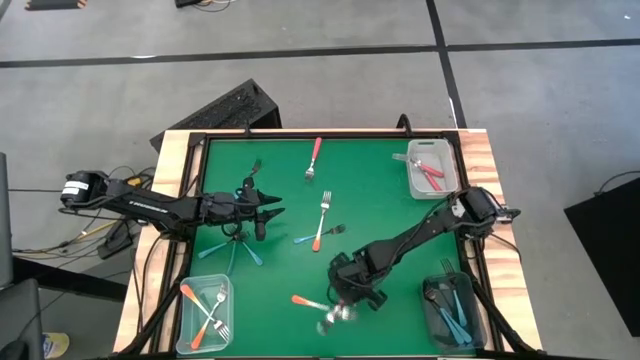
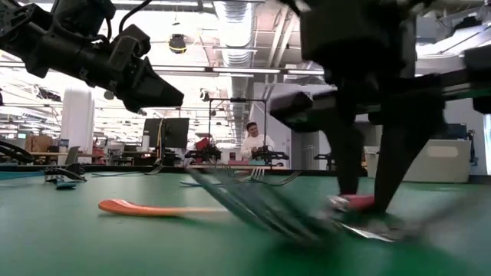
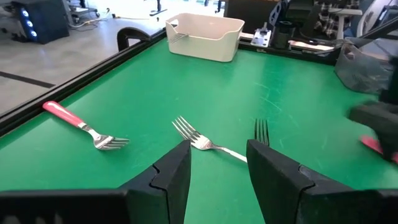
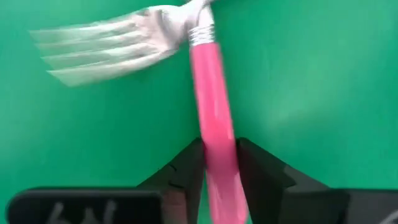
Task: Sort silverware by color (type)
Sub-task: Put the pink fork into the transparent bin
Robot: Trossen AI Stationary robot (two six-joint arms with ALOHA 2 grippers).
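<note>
My right gripper (image 1: 352,290) (image 4: 219,163) is near the table's near edge, shut on a pink-red-handled fork (image 1: 335,315) whose silver tines (image 4: 118,46) show blurred. An orange-handled fork (image 1: 305,300) (image 2: 146,207) lies flat just left of it. My left gripper (image 1: 265,213) (image 3: 217,168) hovers open above the mat's left half. Ahead of it lie two silver fork heads (image 3: 193,134) and a pink-red fork (image 3: 78,121). More forks lie flat on the mat: a pink-red one (image 1: 315,158), an orange one (image 1: 322,225) and light blue ones (image 1: 235,250). My right gripper pinches the fork's pink-red handle (image 4: 214,134) between its two fingers, coming from above. The handle runs straight out from between the fingers, with the tines beyond them. The fork is low over the mat; whether its tines touch the mat cannot be told.
Two clear bins and a white one stand at the mat's corners. The far right one (image 1: 432,170) holds pink-red forks, the near right one (image 1: 450,305) light blue ones, and the near left one (image 1: 205,315) orange ones. A raised black rim (image 1: 300,135) frames the green mat. A person stands in the room behind (image 2: 253,142).
</note>
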